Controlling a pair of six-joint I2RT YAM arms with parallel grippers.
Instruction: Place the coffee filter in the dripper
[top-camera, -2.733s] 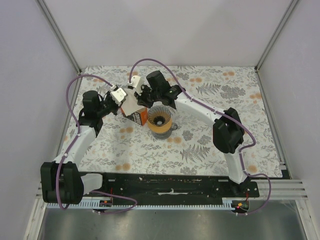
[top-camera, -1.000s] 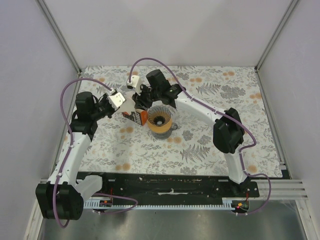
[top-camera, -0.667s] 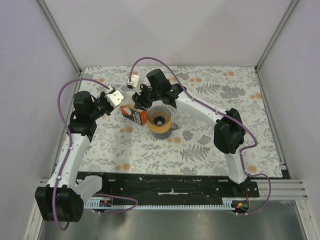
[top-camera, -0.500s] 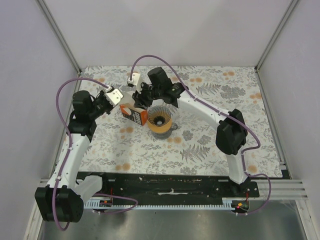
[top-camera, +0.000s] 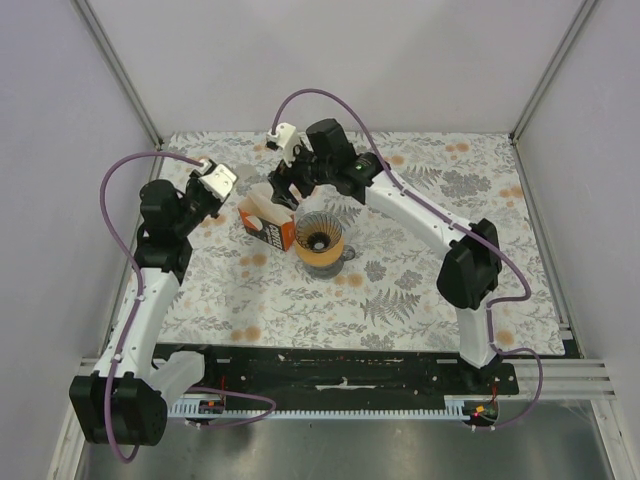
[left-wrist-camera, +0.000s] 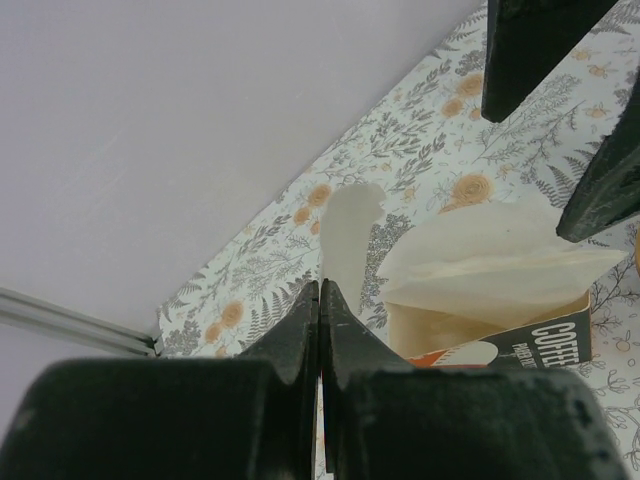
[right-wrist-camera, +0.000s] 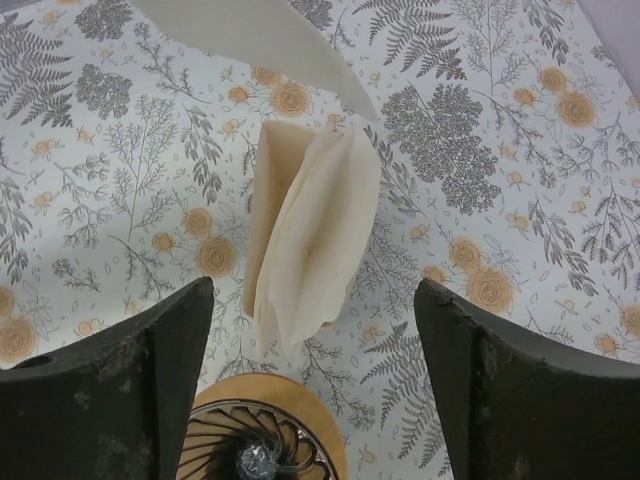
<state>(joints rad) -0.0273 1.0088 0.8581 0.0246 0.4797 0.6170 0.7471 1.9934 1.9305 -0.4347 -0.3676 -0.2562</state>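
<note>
The left fingers are pressed shut, seemingly pinching the coffee filter by its lower edge, sheet upright. The dripper sits on the surface past the orange carton, under the right fingers, which gape wide and hold nothing.

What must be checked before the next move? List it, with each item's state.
1. Left claw shut on filter: ok.
2. Only one sheet pinched: cannot tell.
3. Filter apart from carton: ok, a gap shows between them.
4. Right claw open and empty: ok.
5. Dripper upright, nothing inside: ok.
6. Way to dripper clear: probably not ok, the right claw hangs over the carton just beside it.
</note>
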